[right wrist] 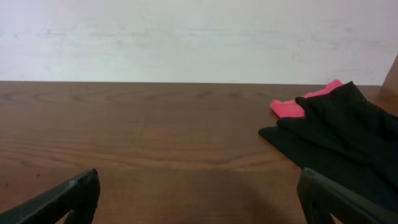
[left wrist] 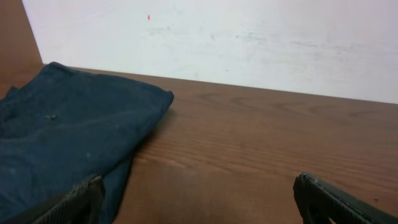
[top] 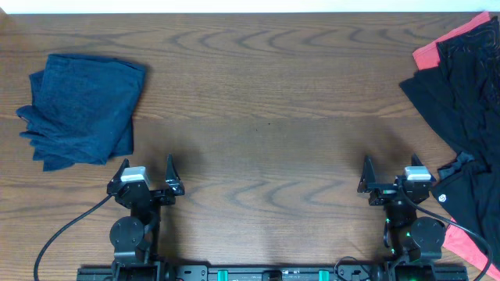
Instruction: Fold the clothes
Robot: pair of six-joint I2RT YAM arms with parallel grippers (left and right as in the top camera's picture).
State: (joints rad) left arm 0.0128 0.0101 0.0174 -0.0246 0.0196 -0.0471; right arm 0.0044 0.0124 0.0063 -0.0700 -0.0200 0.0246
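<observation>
On the wooden desk [top: 266,101], seen from overhead, a dark blue garment [top: 82,109] lay in a rough folded bundle at the far left. It was well apart from a loose heap of black and red clothes [top: 461,117] along the right edge. Both arms sat at the near edge. The left arm [top: 139,207] had its jaws spread wide, holding nothing, near the blue garment but not touching it. The right arm [top: 406,211] also had its jaws wide apart and empty, just beside the black cloth (a small round white logo [top: 444,197] showed on it). From the left wrist, the blue garment [left wrist: 62,137] filled the left side below a white wall [left wrist: 249,43]. From the right wrist, the black and red clothes [right wrist: 342,130] lay to the right.
</observation>
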